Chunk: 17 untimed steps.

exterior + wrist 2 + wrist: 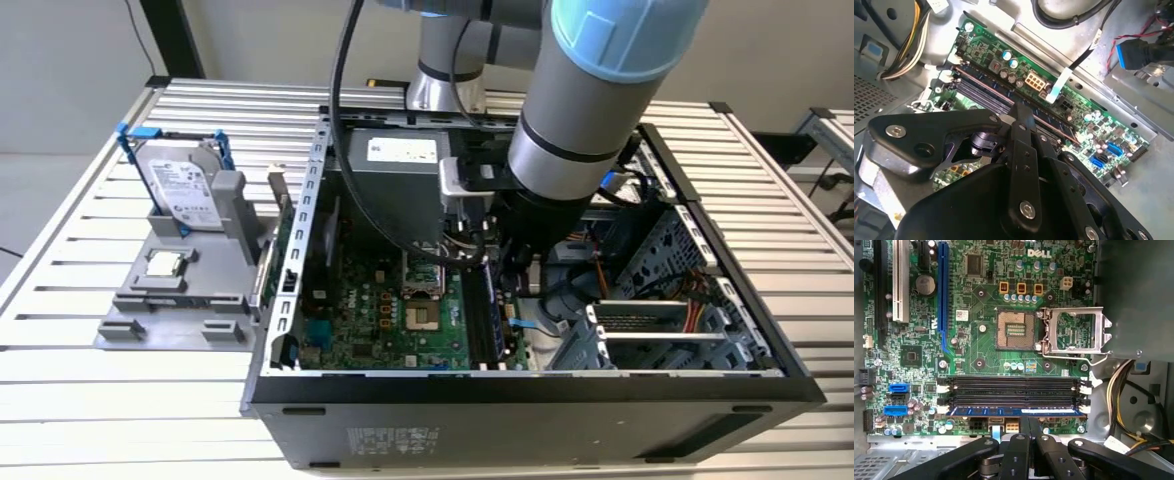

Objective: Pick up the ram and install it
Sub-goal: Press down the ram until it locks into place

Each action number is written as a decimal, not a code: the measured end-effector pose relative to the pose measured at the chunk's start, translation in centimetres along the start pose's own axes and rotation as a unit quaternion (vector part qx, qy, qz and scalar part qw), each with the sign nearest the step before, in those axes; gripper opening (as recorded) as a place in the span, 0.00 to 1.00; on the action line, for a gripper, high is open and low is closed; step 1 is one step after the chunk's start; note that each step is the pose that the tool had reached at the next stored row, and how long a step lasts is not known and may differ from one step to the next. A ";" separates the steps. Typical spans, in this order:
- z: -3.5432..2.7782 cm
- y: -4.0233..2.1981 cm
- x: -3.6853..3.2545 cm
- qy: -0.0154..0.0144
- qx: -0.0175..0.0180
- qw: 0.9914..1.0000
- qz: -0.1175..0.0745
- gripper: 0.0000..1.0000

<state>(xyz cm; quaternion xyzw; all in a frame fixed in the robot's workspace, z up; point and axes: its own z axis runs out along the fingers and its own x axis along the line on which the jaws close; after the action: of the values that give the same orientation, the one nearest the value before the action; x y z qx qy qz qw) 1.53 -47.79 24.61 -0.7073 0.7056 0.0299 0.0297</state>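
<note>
The ram [1014, 411], a thin dark blue-green stick, stands on edge in the motherboard's [979, 355] outermost memory slot, next to empty black slots [1014, 385]. In the first wrist view my gripper [1029, 424] is shut, and its fingertips meet over the middle of the ram's upper edge. The jaws line up along the stick rather than across it, so they do not clamp it. Whether they touch the ram I cannot tell. The second wrist view has the gripper [1021, 109] above that same slot row. In the exterior view the arm [587, 130] reaches down into the open computer case [534, 385].
An open processor socket [1015, 330] with its raised metal lid [1074, 335] lies beyond the slots. Yellow and black cables [1124, 390] run beside the slots' end. Outside the case, a grey holder [167, 300] carries a silver hard drive [180, 185] and a small square chip [163, 264].
</note>
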 end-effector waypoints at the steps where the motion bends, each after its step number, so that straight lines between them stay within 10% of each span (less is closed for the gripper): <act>1: 0.19 0.00 0.01 0.000 0.000 1.000 0.000 0.00; 17: 3.00 0.00 0.27 0.001 0.000 1.000 0.000 0.00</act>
<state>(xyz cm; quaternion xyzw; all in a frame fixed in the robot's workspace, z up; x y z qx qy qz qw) 1.53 -47.81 21.59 -0.7074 0.7056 0.0294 0.0289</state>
